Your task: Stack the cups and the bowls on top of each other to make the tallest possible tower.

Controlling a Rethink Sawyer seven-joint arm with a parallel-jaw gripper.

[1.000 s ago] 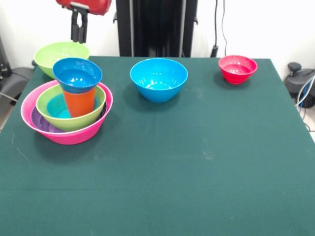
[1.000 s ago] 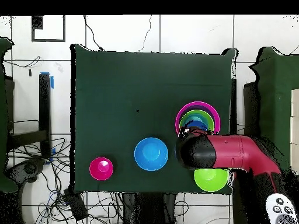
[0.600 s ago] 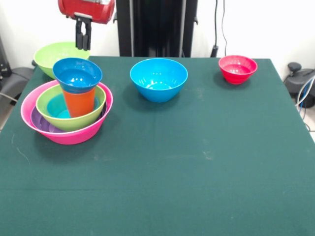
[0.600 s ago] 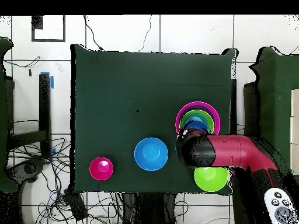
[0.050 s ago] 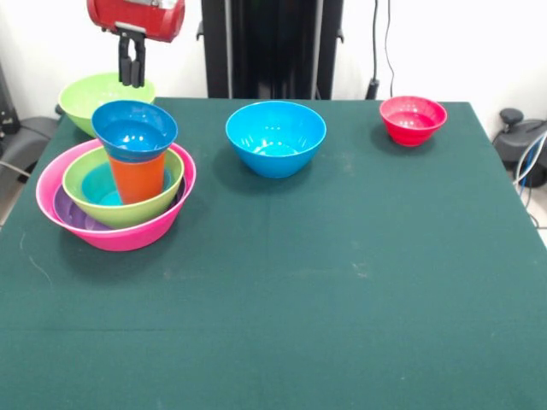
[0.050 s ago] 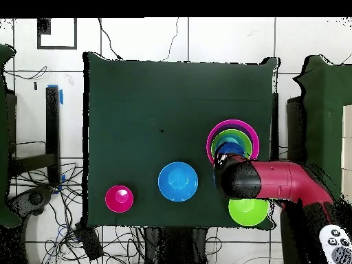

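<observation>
Jaws [image 5: 131,75] look clenched and empty above the back edge of the tower [image 5: 116,195] (blue bowl topping the orange cup); I'd spread them, then drop onto the rim squarely

A green cloth covers the bench [image 5: 342,282]. Behind it a black post [image 5: 272,47] stands against a white wall [image 5: 453,43], with cables [image 5: 380,43] hanging beside it. From above, the tiled floor [image 6: 137,38] shows tangled wires [image 6: 48,199] alongside.
</observation>
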